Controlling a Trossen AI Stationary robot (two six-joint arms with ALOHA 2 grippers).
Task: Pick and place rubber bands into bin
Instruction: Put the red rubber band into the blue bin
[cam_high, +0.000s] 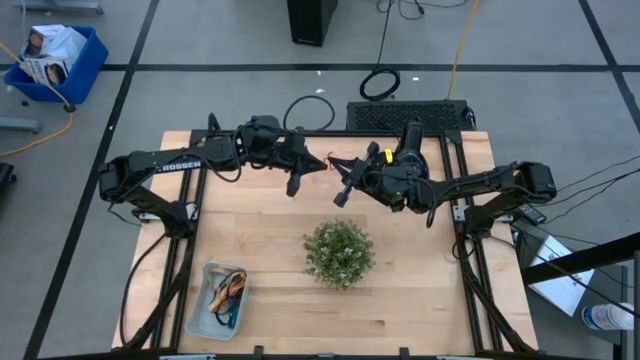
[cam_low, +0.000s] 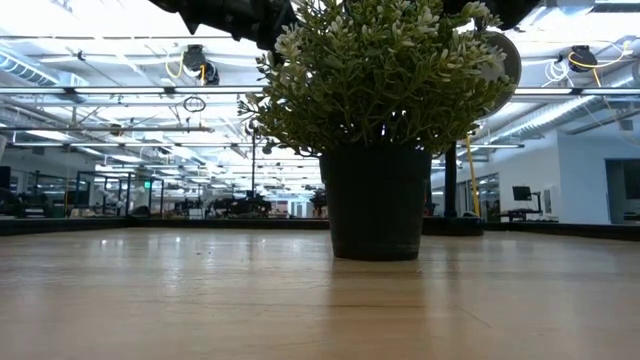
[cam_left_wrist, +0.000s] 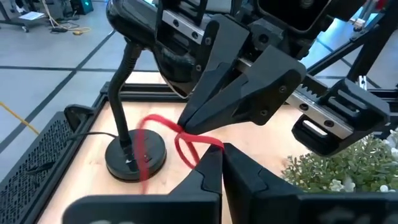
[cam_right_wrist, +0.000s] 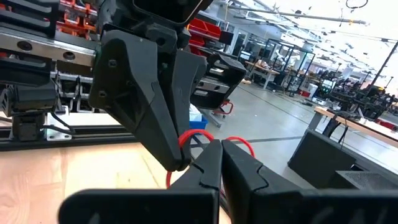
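One red rubber band hangs in the air over the table's far middle, between my two grippers. My left gripper and my right gripper meet tip to tip there, both shut on this band. The left wrist view and the right wrist view both show it. The pale blue bin stands on the table near the front left corner, with several rubber bands in it. In the low view the band and the fingertips are out of sight above the plant. My left gripper pinches the red band between its two fingertips, coming level from the table's left. The band is lifted clear of the table, and a loop of it curves away beyond the fingers. My right gripper pinches the same band between its two fingertips, coming from the table's right, opposite the left gripper's fingers. The band is clear of the table, and loops of it stick out on either side of the fingertips.
A potted green plant stands at the table's middle, nearer than the grippers and to the right of the bin; it fills the low view. A black round-footed stand sits at the table's far edge. A dark mat lies beyond the far edge.
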